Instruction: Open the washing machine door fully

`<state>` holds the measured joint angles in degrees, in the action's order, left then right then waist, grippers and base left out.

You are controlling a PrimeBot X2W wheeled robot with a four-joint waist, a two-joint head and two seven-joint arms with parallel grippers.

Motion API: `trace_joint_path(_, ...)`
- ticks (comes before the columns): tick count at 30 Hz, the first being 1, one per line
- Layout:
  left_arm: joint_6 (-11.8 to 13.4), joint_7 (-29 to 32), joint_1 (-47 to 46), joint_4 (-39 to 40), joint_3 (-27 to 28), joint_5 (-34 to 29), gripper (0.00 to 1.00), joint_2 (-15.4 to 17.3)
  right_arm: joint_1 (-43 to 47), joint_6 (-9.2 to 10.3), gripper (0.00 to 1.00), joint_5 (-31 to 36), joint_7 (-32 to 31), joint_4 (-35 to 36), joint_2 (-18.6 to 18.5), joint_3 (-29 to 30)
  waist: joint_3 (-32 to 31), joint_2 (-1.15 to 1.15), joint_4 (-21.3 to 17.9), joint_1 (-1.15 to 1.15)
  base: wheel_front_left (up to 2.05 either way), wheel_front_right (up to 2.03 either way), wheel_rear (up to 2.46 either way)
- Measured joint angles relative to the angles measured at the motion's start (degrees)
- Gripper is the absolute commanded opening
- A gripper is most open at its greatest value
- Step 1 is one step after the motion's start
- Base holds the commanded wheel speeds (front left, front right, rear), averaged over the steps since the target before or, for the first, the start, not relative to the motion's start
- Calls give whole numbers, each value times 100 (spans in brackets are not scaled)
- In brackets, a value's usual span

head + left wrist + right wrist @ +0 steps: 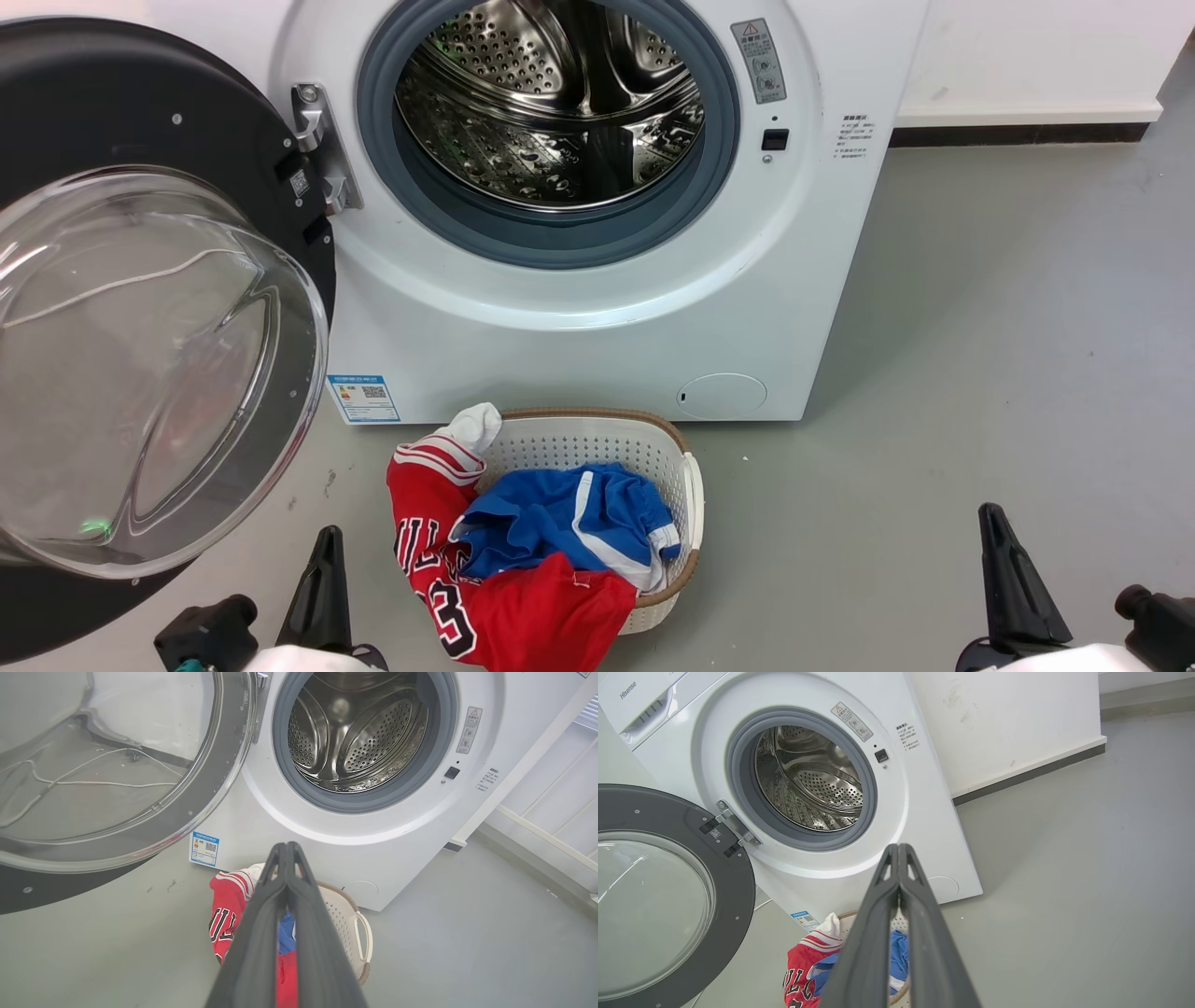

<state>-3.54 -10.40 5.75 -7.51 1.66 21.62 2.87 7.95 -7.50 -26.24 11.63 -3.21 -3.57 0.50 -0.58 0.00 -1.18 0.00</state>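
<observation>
Glass bulges from the middle of the washing machine door, whose black disc stands swung wide on its metal hinge, ahead of the left claw and off to its left. Straight ahead of both claws sits the white washing machine, its steel drum bare inside the grey rubber gasket. A blue label sits low on its front, ahead of the left claw, and a round filter cover lies further right. On the grey floor between the claws stands a white laundry basket with a red jersey draped over its rim and a blue garment inside. The left claw's fingers are pressed together on nothing; the right claw is likewise closed and empty.
</observation>
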Motion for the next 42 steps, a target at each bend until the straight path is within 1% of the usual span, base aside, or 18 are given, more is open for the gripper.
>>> trace_joint_path(19, -98, 427, -282, -160, 108, 1801, 0, -1, -338, 0, 0, -1792, -363, -263, -66, 18, 13, 0, 20, 0, 0, 0, 0)
trace_joint_path(42, -199, 837, -582, -330, 236, 3543, 0, -1, -682, 1, 0, -3481, -756, -522, -102, 92, 29, 0, 45, 0, 0, 0, 0)
